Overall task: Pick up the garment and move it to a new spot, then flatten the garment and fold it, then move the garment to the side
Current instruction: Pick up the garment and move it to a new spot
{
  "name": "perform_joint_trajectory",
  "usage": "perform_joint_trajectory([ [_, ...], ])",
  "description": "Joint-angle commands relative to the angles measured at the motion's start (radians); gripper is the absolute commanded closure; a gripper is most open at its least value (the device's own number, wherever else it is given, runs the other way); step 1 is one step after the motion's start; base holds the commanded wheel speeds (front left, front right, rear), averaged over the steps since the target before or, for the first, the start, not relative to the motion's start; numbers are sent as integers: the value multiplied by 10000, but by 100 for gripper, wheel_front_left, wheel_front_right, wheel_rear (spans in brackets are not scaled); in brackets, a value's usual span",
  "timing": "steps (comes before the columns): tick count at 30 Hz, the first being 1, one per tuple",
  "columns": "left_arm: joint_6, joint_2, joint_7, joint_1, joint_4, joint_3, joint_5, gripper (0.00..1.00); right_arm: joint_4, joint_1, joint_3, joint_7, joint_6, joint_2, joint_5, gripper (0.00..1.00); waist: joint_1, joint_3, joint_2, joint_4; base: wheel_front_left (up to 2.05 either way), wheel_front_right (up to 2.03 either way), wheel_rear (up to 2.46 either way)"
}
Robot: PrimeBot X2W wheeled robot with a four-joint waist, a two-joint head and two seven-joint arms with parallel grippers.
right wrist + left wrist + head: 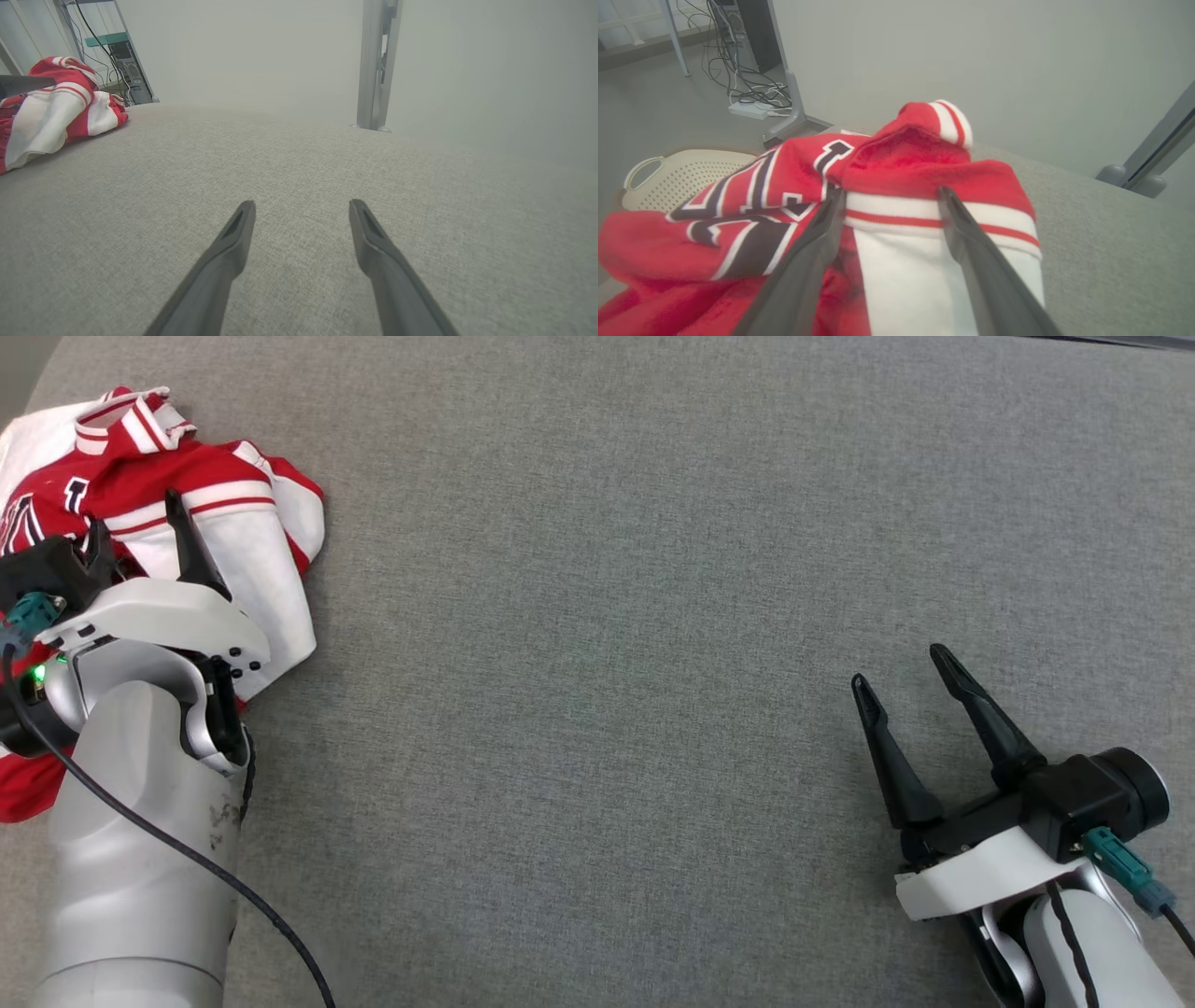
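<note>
The only lettering stands on the red and white garment (233, 551), which lies crumpled at the far left corner of the grey bench (607, 616). Large dark characters (738, 219) with white outlines run across its red front. Folds break them into slanted strokes, so no word or number reads whole. One smaller character (833, 154), near the striped collar, looks like a "1" or a "T"; which of the two cannot be told.
</note>
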Motion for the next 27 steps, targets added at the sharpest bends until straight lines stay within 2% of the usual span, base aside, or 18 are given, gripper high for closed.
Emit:
perform_joint_trajectory([
  [1, -58, 108, -33, -250, 421, 5, -58, 0, -24, -146, -21, -47, -3, -37, 35, 0, 0, 54, 0, -67, 0, 0, 0],
  [3, -162, 185, -47, -472, 839, -74, -16, 0, -30, -193, -20, -46, -3, -17, 21, 0, 0, 81, 0, -117, 0, 0, 0],
  [4, -244, 189, -53, -555, 1025, -80, -59, 85, -46, -214, -33, -46, -3, -1, 14, 0, 0, 91, 0, -139, 0, 0, 0],
  [5, -286, 207, -53, -633, 1186, -91, -71, 100, -49, -239, -46, -46, -3, 10, 15, 0, 0, 94, 0, -153, 0, 0, 0],
  [9, -531, 229, -84, -819, 1543, -151, -60, 100, -41, -274, -38, -46, -3, 97, -5, 0, 0, 49, 0, -171, 0, 0, 0],
  [14, -614, 250, -95, -725, 886, -114, 123, 100, 24, -262, -1, -46, -3, 162, 36, 0, 0, -137, 0, -210, 0, 0, 0],
  [21, -846, 152, -91, -204, -1152, 18, 437, 100, 152, -49, 4, -46, -3, 424, 144, 0, 0, -876, 0, -420, 0, 0, 0],
  [27, -1292, 43, -91, 291, -2693, -132, 718, 100, 250, 342, -111, -47, -3, 719, 249, 0, 0, -1877, 0, -807, 0, 0, 0],
])
